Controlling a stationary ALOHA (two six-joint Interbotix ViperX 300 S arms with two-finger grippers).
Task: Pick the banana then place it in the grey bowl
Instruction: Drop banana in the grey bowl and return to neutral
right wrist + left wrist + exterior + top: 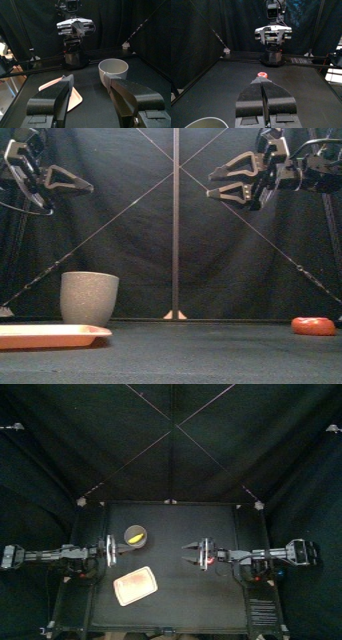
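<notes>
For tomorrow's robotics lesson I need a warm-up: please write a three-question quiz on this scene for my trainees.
1. True or false: the tall grey speckled cup stands on the flat pink tray.
2. Of the left end effector and the right end effector, which has its jaws open? A left; B right; C both.
3. Fill in: seen from above, the object inside the cup is ____ in colour.

Key: 1 false, they stand apart; 2 B; 3 yellow.
</notes>
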